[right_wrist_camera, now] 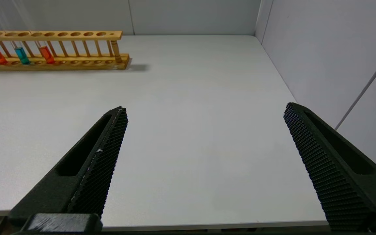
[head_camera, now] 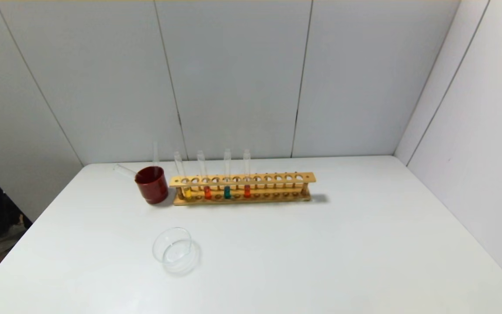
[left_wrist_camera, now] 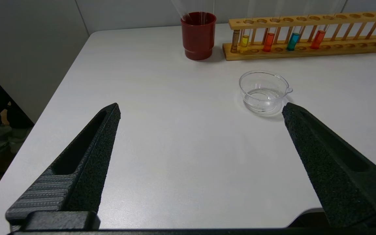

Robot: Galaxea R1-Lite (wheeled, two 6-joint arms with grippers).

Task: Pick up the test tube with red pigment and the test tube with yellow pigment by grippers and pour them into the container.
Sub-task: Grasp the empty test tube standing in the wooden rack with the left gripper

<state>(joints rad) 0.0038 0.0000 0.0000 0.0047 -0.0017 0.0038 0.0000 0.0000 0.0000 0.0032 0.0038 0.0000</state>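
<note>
The yellow test tube (head_camera: 187,191) stands at the left end of a wooden rack (head_camera: 277,178) at the back of the table. Two red-orange tubes (head_camera: 207,192) (head_camera: 247,190) stand in the same rack with a green tube (head_camera: 227,191) between them. The clear glass container (head_camera: 173,250) sits in front of the rack, towards the left. My left gripper (left_wrist_camera: 201,109) is open and empty, high over the table, short of the container (left_wrist_camera: 263,91). My right gripper (right_wrist_camera: 204,109) is open and empty over the table's right front. Neither gripper shows in the head view.
A dark red cup (head_camera: 151,184) holding empty glass tubes stands just left of the rack. Grey panel walls close the back and right sides. The table's left edge (left_wrist_camera: 60,88) drops to a dark area.
</note>
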